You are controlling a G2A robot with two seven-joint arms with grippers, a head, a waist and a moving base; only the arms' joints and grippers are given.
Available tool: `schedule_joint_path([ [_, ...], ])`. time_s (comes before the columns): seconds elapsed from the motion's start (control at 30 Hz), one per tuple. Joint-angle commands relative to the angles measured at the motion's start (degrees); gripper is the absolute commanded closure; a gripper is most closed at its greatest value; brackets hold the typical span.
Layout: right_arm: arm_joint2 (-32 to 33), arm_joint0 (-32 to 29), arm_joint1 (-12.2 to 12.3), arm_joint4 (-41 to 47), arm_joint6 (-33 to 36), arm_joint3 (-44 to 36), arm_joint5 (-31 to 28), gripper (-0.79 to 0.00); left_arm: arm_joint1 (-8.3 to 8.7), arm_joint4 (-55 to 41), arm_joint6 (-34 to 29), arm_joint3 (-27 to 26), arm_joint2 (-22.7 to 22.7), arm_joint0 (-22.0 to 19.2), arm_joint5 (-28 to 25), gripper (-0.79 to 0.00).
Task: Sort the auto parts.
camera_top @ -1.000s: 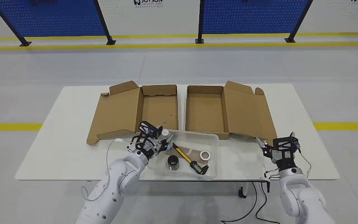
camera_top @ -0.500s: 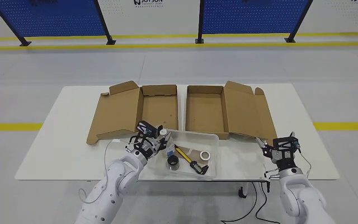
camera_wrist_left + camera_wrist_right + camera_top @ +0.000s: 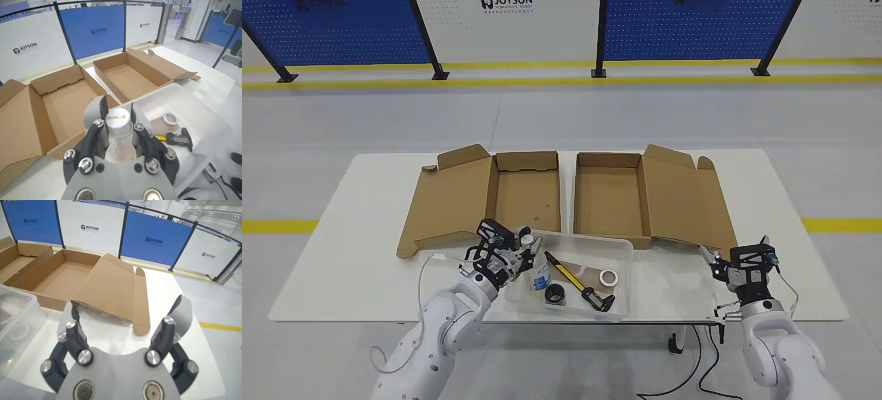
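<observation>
Left wrist view: the white-capped clear bottle [image 3: 118,121] is clamped in the left gripper [image 3: 117,106], at the edge of the clear bin [image 3: 151,93] beside the left box [image 3: 62,106]. The right gripper [image 3: 126,303] hangs wide open above the table [image 3: 160,298].

Top view overhead, wrist views low and close, all sharing bin [image 3: 587,237]

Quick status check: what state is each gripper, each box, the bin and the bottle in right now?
Left gripper: shut on the bottle.
Right gripper: open, empty.
Bottle: capped, gripped just below the cap.
Left box: flaps open, empty.
Right box: flaps open, empty.
Bin: uncovered, holding a caliper, a tape roll and a black ring.
</observation>
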Motion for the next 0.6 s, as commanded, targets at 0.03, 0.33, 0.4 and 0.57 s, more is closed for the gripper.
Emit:
schedule_joint_path([
  [0.03, 0.0, 0.0, 0.0, 0.0, 0.0, 0.0, 0.0, -0.785, 0.03, 0.05, 0.29, -0.87, -0.24, 0.06, 0.09, 0.0],
  [0.33, 0.0, 0.0, 0.0, 0.0, 0.0, 0.0, 0.0, -0.785, 0.23, 0.15, 0.81, -5.56, -1.45, 0.33, -0.77, 0.0],
  [0.4, 0.0, 0.0, 0.0, 0.0, 0.0, 0.0, 0.0, -0.785, 0.29, 0.03, 0.86, -6.73, -1.69, 0.77, -1.08, 0.0],
  [0.57, 0.0, 0.0, 0.0, 0.0, 0.0, 0.0, 0.0, -0.785, 0.49, 1.6, 1.24, -8.94, -2.11, 1.7, -1.62, 0.0],
])
